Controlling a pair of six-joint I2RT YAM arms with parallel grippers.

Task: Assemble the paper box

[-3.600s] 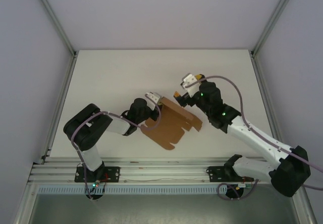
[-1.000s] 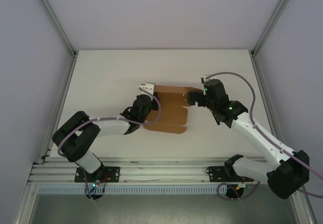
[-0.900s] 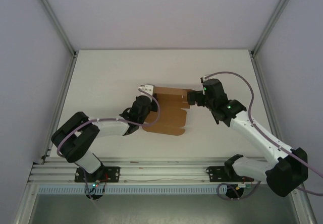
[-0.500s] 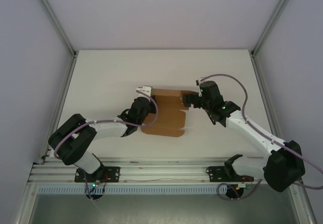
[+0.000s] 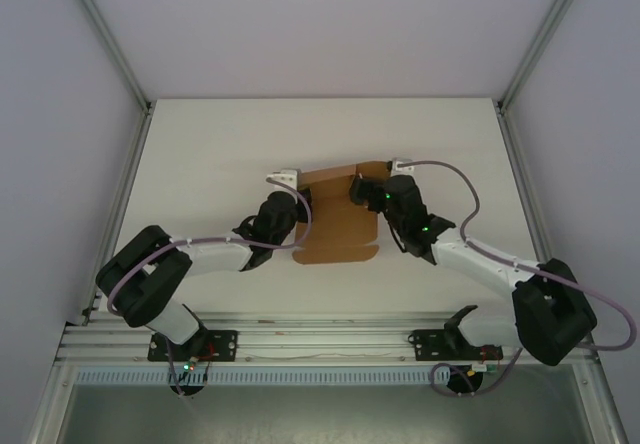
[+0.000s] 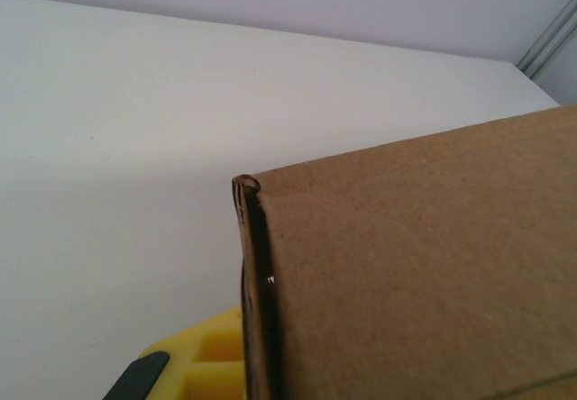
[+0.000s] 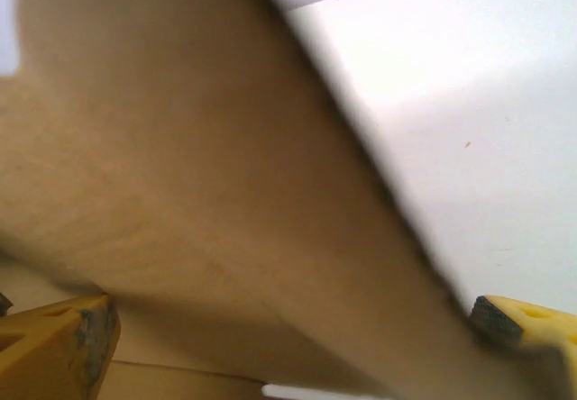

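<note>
Bench (image 5: pixel 200 154) white, with just the work on it. Left arm (image 5: pixel 190 254) and right arm (image 5: pixel 480 264) both reach in to mid-bench and meet at the paper box (image 5: pixel 335 232). It lies mostly flat between them: brown, near panels down, far edge raised a bit, we think. Long axis runs roughly near-to-far, but it's hard to call since the piece is close to square. Key relation: the box body sits on the near side of both tools, one at each far corner, so we judge the next fold works off that far edge. Neither arm is nearer, both are on it. Left tool (image 5: pixel 297 186) pinched tight on the far left corner, and its wrist view has the cardboard edge right by the yellow finger (image 6: pixel 203 364). Right tool (image 5: pixel 357 190) spread wide at the far right corner, with a brown flap running across between its yellow fingers (image 7: pixel 68 341), not clamped as far as we can tell. Versus half a second back: right tool has slid left onto the box from just off its right edge, the box's near right edge has swung out right a little, and left tool has barely moved.
</note>
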